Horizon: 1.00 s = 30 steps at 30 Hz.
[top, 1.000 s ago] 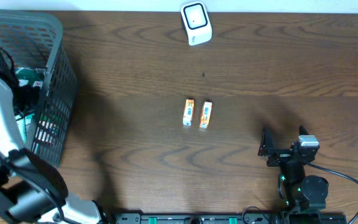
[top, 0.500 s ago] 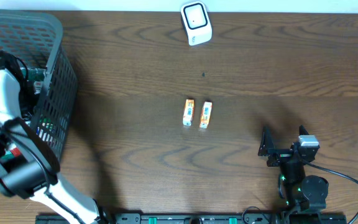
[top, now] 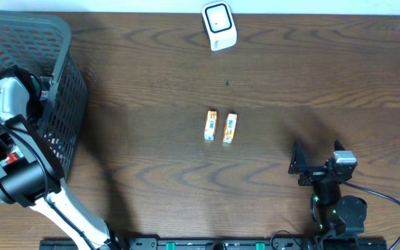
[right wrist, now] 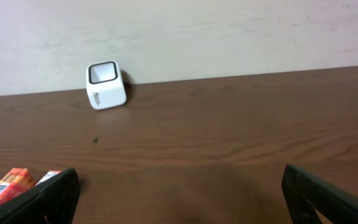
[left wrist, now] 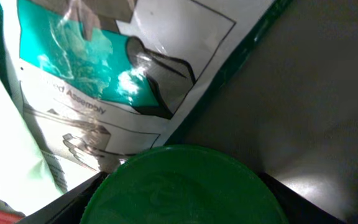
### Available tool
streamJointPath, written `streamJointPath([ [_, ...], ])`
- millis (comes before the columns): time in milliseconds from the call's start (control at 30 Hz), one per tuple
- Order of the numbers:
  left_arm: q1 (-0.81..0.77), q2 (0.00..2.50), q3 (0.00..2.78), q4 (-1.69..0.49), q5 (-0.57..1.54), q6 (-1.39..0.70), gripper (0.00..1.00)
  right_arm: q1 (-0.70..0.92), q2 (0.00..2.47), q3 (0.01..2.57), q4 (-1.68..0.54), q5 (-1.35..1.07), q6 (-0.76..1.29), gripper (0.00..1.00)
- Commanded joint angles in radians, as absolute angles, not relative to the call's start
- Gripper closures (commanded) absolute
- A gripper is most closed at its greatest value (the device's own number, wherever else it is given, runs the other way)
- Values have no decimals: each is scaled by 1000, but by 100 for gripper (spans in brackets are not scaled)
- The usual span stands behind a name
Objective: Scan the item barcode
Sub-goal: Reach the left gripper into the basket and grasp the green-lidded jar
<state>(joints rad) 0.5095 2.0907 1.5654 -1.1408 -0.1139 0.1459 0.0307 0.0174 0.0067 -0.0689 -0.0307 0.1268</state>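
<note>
The green lid point(left wrist: 185, 180) lies in the gray basket point(top: 73, 97) at the far left of the brown table point(top: 151, 187). The left gripper point(left wrist: 176, 208) is down inside the basket, right over the lid, with a dark finger point(left wrist: 73, 202) on each side of it. I cannot tell if the fingers are squeezing the lid. A white and teal packet point(left wrist: 104, 74) lies just beside the lid. In the middle of the table two small orange boxes point(top: 210, 126) point(top: 230, 128) lie side by side. A white scanner point(top: 219, 26) stands at the far edge. At the near right, the right gripper point(right wrist: 179, 208) has its fingers spread wide with nothing in them.
</note>
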Motion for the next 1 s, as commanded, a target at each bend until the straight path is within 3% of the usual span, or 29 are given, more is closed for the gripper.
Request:
streamJointPath([
  [0, 508, 2094, 1637, -1174, -112, 120, 26, 39, 14, 5, -72, -35, 141, 1],
  [167, 508, 2073, 1694, -1226, -112, 92, 15, 39, 14, 5, -72, -35, 142, 1],
  [767, 556, 2065, 1614, -1277, -109, -24, 15, 39, 14, 5, -72, -35, 142, 1],
  [967, 611, 2065, 1614, -1256, 81, -20, 19, 39, 14, 5, -72, -35, 141, 1],
])
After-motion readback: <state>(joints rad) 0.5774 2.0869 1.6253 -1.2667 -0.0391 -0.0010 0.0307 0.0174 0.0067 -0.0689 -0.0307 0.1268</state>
